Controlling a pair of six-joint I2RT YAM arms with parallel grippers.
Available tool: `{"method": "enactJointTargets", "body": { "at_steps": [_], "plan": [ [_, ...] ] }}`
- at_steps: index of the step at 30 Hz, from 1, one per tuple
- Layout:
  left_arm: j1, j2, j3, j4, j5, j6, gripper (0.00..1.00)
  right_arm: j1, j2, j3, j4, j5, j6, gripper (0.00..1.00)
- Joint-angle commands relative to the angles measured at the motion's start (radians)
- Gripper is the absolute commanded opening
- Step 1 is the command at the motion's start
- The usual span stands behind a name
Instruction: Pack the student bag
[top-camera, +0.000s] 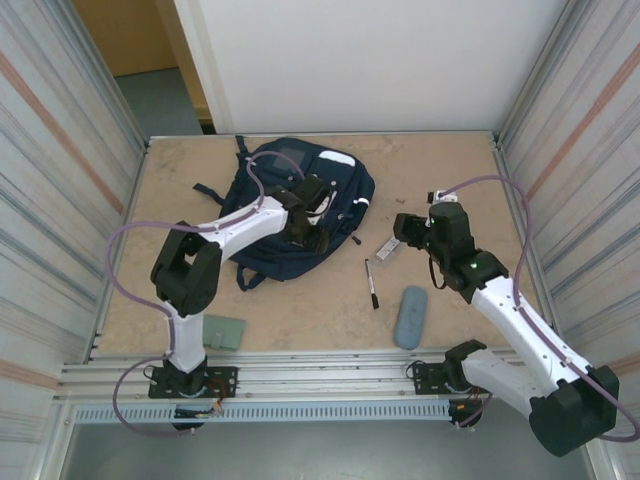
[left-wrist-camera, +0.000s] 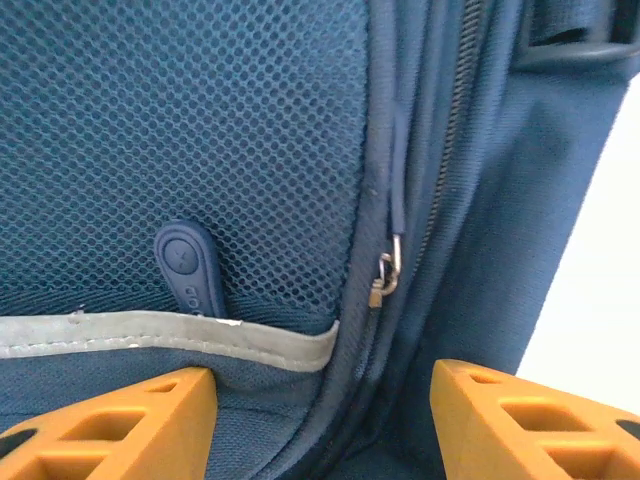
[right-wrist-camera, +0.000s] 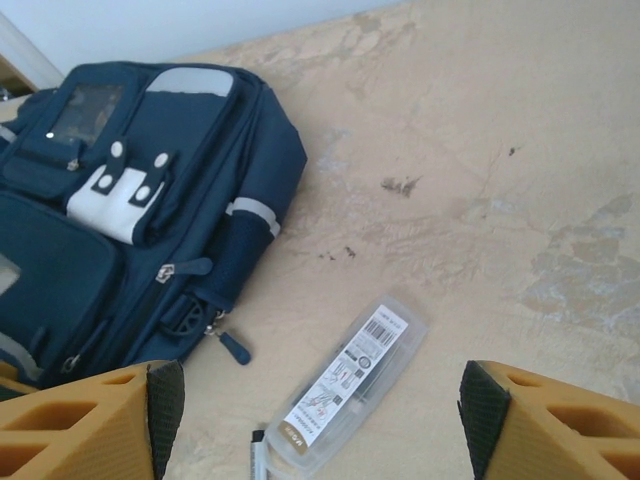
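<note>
**Both grippers open, left over the bag, right beside it**

The student bag (top-camera: 300, 205) lies flat on the table (top-camera: 300, 315), front side up, towards the far edge and left of centre. Its white patches and pockets face the overhead camera.

The left gripper (top-camera: 316, 236) hangs over the bag's right-hand part. In the left wrist view its two orange fingers (left-wrist-camera: 150, 420) stand apart with nothing clamped between them. The bag's (left-wrist-camera: 200, 120) blue mesh panel lies beyond the gap. A grey trim band (left-wrist-camera: 170, 333) runs across just past the left fingertip, and a dark blue rubber tab (left-wrist-camera: 188, 265) sticks up behind it. A metal zip pull (left-wrist-camera: 383, 280) hangs along the seam, about midway between the two fingers. Whether the fingertips touch the fabric I cannot tell.

The right gripper (top-camera: 404, 228) is to the right of the bag, apart from it. In the right wrist view its fingers (right-wrist-camera: 90, 420) are spread wide and hold nothing. The bag (right-wrist-camera: 150, 230) fills the upper left of that view, beyond the left finger. A clear plastic pen case (right-wrist-camera: 345, 385) lies slantwise on the table between the fingers' line and the bag.

Nearer the arm bases, a black pen (top-camera: 371, 283) lies on the table. A grey-blue pencil case (top-camera: 410, 316) lies to its right, and a green wallet (top-camera: 225, 332) lies by the left arm's base.
</note>
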Motion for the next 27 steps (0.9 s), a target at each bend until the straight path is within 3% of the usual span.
{"method": "enactJointTargets", "body": {
  "at_steps": [1, 3, 4, 8, 10, 15, 22, 27],
  "plan": [
    [-0.008, 0.033, 0.027, -0.041, -0.101, -0.039, 0.58, -0.004, 0.015, -0.019, 0.019, -0.043, 0.013, 0.73],
    [-0.019, 0.046, 0.024, -0.049, -0.193, -0.059, 0.56, -0.004, 0.031, -0.024, 0.036, -0.069, 0.010, 0.73],
    [-0.021, 0.057, 0.028, -0.055, -0.222, -0.073, 0.51, -0.005, 0.034, -0.017, 0.033, -0.082, 0.005, 0.74],
    [-0.025, 0.067, 0.059, -0.085, -0.291, -0.099, 0.12, -0.003, 0.089, -0.024, 0.068, -0.146, -0.004, 0.73],
    [-0.038, 0.030, 0.055, -0.082, -0.311, -0.096, 0.00, -0.004, 0.128, -0.012, 0.080, -0.192, -0.036, 0.73],
    [-0.080, -0.075, 0.043, -0.079, -0.301, -0.038, 0.00, -0.005, 0.284, 0.085, 0.058, -0.282, -0.144, 0.75],
    [-0.084, -0.214, 0.009, -0.122, -0.290, 0.009, 0.00, -0.063, 0.545, 0.296, -0.008, -0.591, -0.266, 0.73],
    [-0.069, -0.238, 0.044, -0.152, -0.292, 0.045, 0.00, -0.077, 0.704, 0.437, -0.079, -0.816, -0.442, 0.70]
  ]
}}
